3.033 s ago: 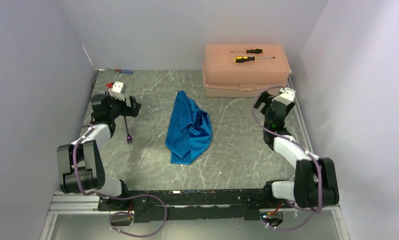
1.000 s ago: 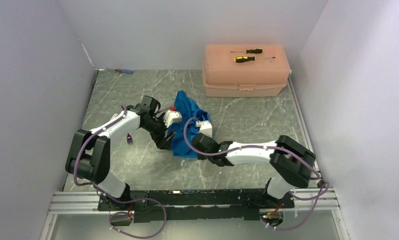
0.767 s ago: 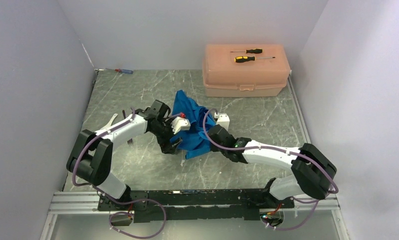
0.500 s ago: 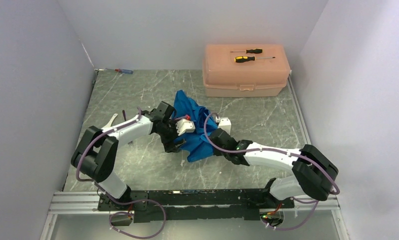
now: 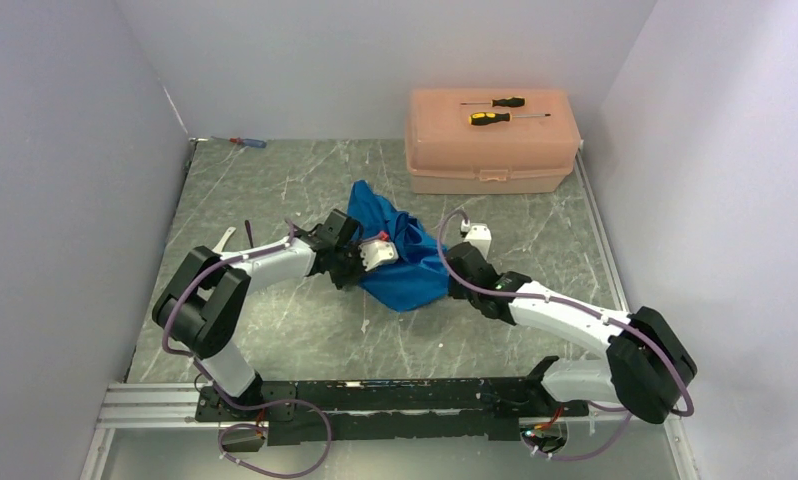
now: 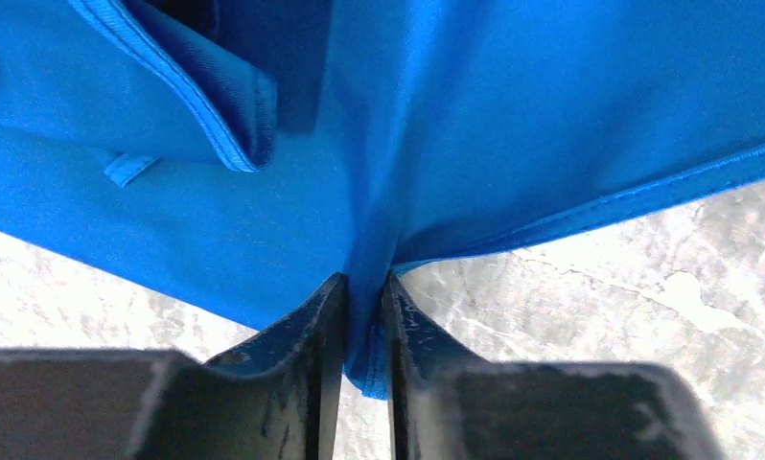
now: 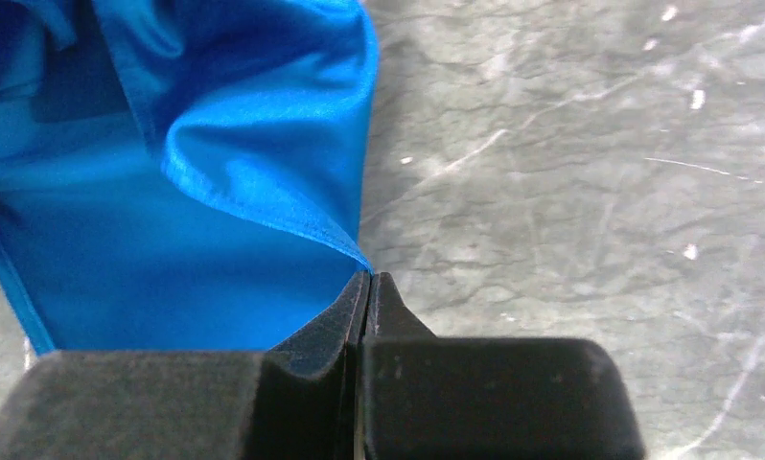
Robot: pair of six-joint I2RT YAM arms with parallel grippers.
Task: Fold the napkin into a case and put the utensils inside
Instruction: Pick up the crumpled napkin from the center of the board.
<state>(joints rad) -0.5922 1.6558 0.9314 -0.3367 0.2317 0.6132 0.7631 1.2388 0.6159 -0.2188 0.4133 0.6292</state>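
Early stage: napkin is lying bunched mid-table, no fold made yet. Left gripper is pinching its hem, and right gripper is clamping a corner tip. Fork and spoon are sitting on the table beyond the left arm, not yet inserted.

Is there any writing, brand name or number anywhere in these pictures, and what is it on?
None readable: no word, number or sign shows in any view.
The peach box and the two screwdrivers on its lid: no lettering can be made out from this far.
The napkin: plain blue; its small sewn tab bears no print.
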